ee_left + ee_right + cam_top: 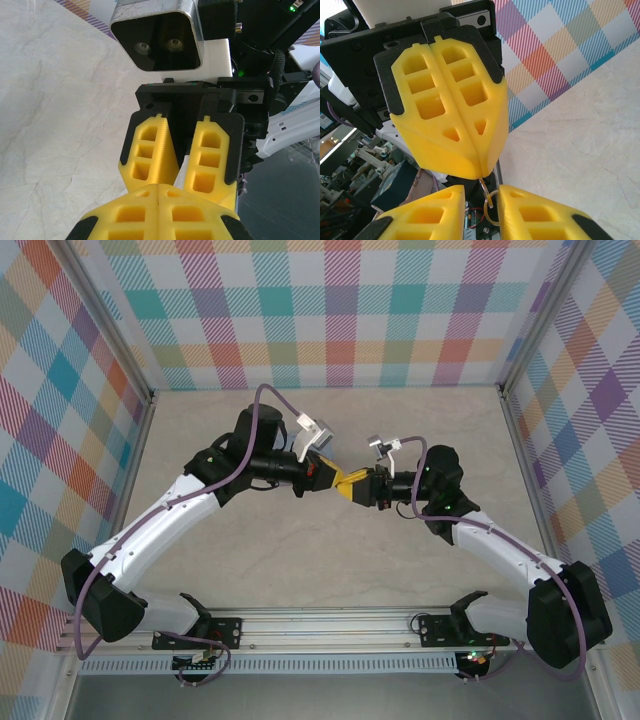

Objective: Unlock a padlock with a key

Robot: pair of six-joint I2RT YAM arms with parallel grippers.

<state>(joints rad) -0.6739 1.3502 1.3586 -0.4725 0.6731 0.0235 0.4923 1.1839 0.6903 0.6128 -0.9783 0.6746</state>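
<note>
Above the middle of the marbled beige tabletop (pixel 330 570) the two arms meet tip to tip, each elbow bowed out towards its own side. The left gripper (pixel 479 167) has its ribbed yellow fingers pressed flat together. From the seam at their tips hang two linked thin metal rings (pixel 486 199). Whether the slim dark-grey key sits inside that clamp cannot be told.

The right gripper (pixel 181 175) faces it with its yellow fingers apart. The rings hang in the gap between them, and contact with either finger cannot be made out.

Bare tabletop lies open on the far, near, left and right sides of the meeting point. The plaid cloth walls (pixel 330 310) close the far, left and right edges. The aluminium rail (pixel 330 625) carrying both bases runs along the near edge. Each shoulder sits close to its side wall.
</note>
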